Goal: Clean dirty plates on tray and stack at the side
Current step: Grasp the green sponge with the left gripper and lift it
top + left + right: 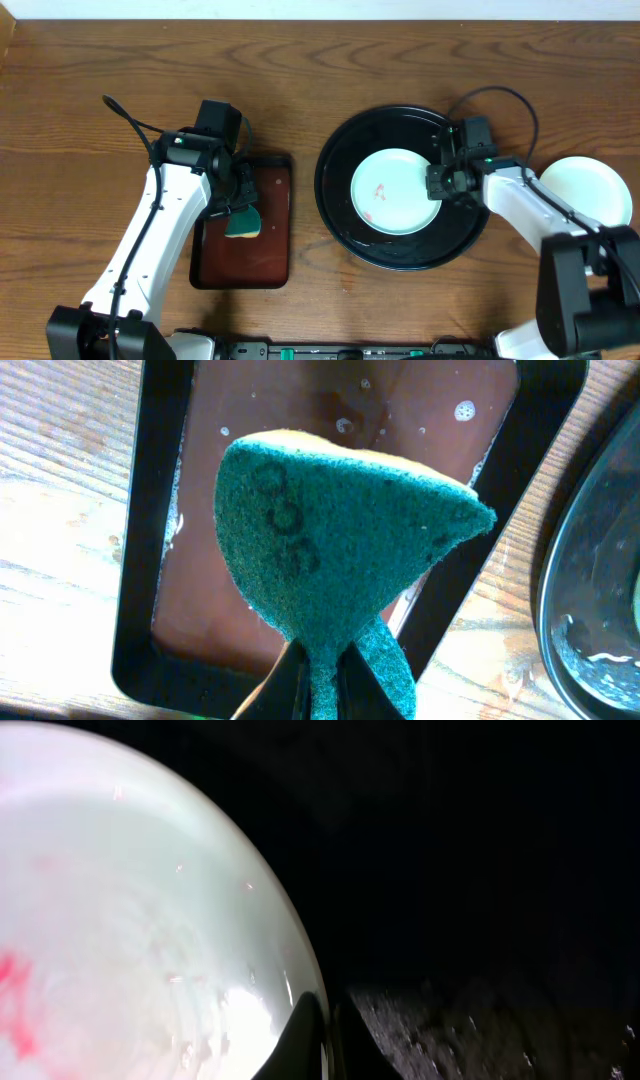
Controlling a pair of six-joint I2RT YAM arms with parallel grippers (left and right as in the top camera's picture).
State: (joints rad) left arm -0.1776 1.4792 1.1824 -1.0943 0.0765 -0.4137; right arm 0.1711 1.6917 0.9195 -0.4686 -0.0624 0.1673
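Note:
A pale mint-white plate (395, 192) with small red smears lies in the round black tray (340, 215). My right gripper (437, 184) is shut on this plate's right rim; the wrist view shows the rim (290, 960) pinched between the fingers (325, 1035). A second white plate (590, 190) rests on the bare wood at the far right. My left gripper (235, 208) is shut on a green and yellow sponge (243, 222), seen large in the left wrist view (340, 530), held above the small dark-brown rectangular tray (275, 255). The yellow plate is out of view.
The small brown tray (150, 560) is wet with droplets. The black tray's edge (590, 590) shows at the right of the left wrist view. Bare wood tabletop (60, 150) surrounds both trays.

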